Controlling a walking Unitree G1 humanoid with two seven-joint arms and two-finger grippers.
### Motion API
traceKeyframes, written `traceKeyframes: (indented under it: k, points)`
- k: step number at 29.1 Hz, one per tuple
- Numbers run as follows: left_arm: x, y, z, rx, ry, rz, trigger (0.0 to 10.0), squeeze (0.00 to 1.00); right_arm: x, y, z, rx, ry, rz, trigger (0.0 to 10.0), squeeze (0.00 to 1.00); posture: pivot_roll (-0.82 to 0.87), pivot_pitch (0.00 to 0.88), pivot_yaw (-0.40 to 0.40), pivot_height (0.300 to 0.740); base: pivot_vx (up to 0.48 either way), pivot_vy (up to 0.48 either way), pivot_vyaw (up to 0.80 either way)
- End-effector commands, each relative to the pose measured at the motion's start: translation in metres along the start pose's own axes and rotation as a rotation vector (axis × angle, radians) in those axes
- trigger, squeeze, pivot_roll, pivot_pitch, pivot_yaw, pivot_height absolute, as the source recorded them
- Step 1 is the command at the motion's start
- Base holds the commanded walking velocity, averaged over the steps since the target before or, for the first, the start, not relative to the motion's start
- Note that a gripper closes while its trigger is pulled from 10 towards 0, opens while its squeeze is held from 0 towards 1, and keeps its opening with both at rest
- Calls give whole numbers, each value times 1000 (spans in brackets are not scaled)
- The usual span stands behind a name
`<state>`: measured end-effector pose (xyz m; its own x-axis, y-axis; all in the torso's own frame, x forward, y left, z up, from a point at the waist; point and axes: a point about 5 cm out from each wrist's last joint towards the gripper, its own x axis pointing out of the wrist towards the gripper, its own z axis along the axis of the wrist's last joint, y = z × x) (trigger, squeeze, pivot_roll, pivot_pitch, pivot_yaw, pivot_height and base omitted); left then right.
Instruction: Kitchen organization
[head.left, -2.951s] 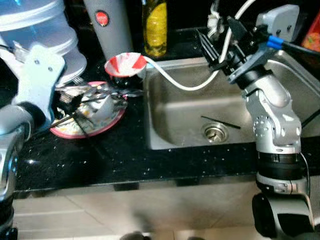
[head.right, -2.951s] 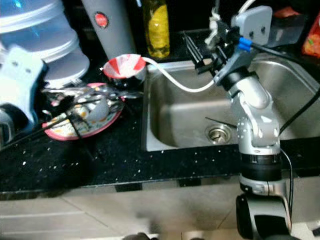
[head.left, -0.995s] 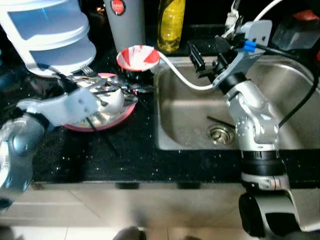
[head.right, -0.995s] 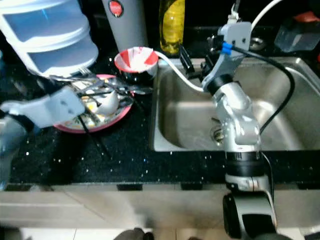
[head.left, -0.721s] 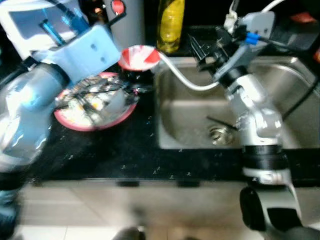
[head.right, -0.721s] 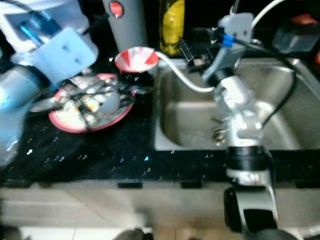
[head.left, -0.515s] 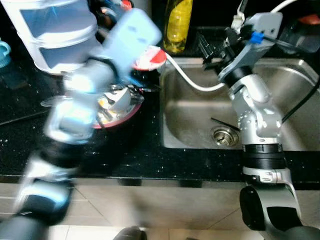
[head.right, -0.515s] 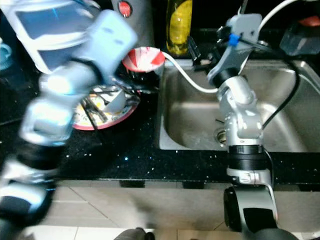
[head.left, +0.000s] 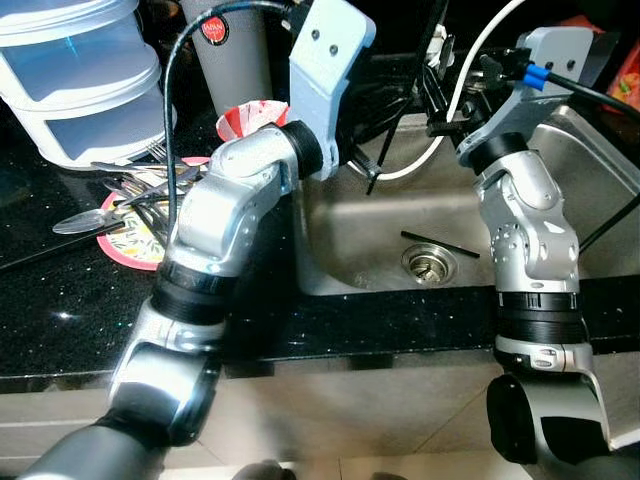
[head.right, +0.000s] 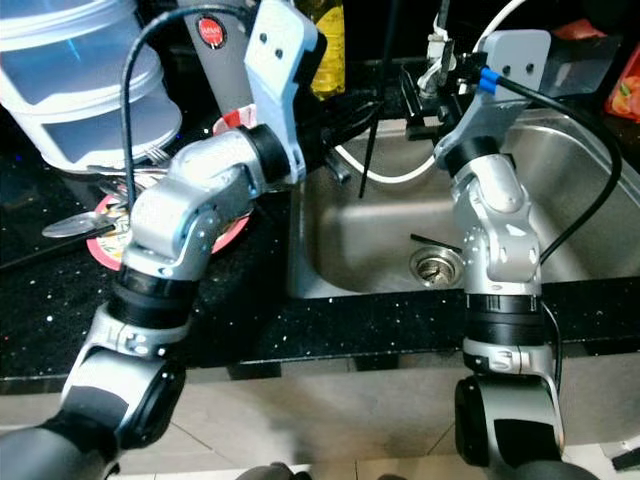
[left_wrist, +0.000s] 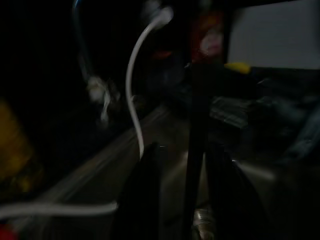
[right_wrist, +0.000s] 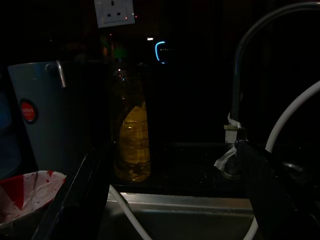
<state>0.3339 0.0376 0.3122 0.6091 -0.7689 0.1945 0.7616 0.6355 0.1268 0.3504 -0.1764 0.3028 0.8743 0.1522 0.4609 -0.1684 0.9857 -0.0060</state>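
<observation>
My left gripper (head.left: 385, 130) hangs over the back left of the steel sink (head.left: 350, 235), shut on a thin black chopstick (head.left: 378, 160) that stands nearly upright. In the left wrist view the chopstick (left_wrist: 196, 150) runs between the two fingers. A second black chopstick (head.left: 440, 245) lies on the sink floor beside the drain (head.left: 427, 262). A pink plate (head.left: 115, 240) piled with forks and spoons rests on the black counter, left of the sink. Over the sink's back edge my right gripper (head.left: 440, 95) is open and holds nothing.
A red-and-white bowl (head.left: 245, 120), a grey flask (head.left: 225, 50) and a yellow bottle (right_wrist: 131, 145) stand behind the plate and sink. A white hose (head.left: 420, 170) loops into the sink. Stacked clear containers (head.left: 70, 80) sit at far left.
My left arm has swung from the plate on the left across to the sink, carrying a black chopstick. The right arm has stayed by the sink's back edge. The camera has shifted.
</observation>
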Motion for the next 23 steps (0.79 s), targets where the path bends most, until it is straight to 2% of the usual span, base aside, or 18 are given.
traceKeyframes:
  k: [1,2,3,10,12,13,14,15,17,18,19,20,21,22,23]
  points:
    - [-1,4,-9,-75,42,22,10000,1000,0,1,1,-5,-7,0,10000,0,69,24,79,740,0,0,0]
    - [-3,4,-12,-107,50,21,10000,1000,1,1,1,-4,-5,1,10000,0,76,30,74,740,0,0,0]
    - [-8,7,-12,-144,44,31,10000,0,2,3,0,1,-3,7,10000,0,82,33,70,740,0,0,0]
    - [-22,13,-2,-112,12,81,10000,0,4,5,1,7,-5,14,10000,0,95,40,60,740,0,0,0]
    - [-41,21,10,-14,-2,132,10000,0,5,6,1,13,-8,16,10000,0,101,41,60,740,0,0,0]
    - [-51,26,14,99,30,172,10000,0,5,7,1,15,-8,16,10000,0,101,41,60,740,0,0,0]
    - [-51,26,14,99,30,172,10000,0,5,7,1,15,-8,16,10000,0,101,41,60,740,0,0,0]
    - [-58,29,16,177,57,196,10000,0,5,7,1,16,-9,16,10000,0,105,42,60,740,0,0,0]
    - [-83,47,16,433,209,323,10000,0,4,6,0,18,-6,14,10000,0,115,44,65,740,0,0,0]
    - [-83,47,16,433,209,323,10000,0,4,6,0,18,-6,14,10000,0,115,44,65,740,0,0,0]
    - [-101,60,15,555,313,409,10000,0,3,6,-1,20,-4,12,10000,0,120,45,66,740,0,0,0]
    - [-117,70,15,635,403,479,10000,0,3,6,-2,21,-3,11,10000,0,123,46,67,740,0,0,0]
    - [-117,70,15,635,403,479,10000,0,3,6,-2,21,-3,11,10000,0,123,46,67,740,0,0,0]
    - [-159,89,6,754,623,613,10000,0,2,6,-3,23,0,10,10000,0,135,49,70,740,0,0,0]
    - [-159,89,6,754,623,613,10000,0,2,6,-3,23,0,10,10000,0,135,49,70,740,0,0,0]
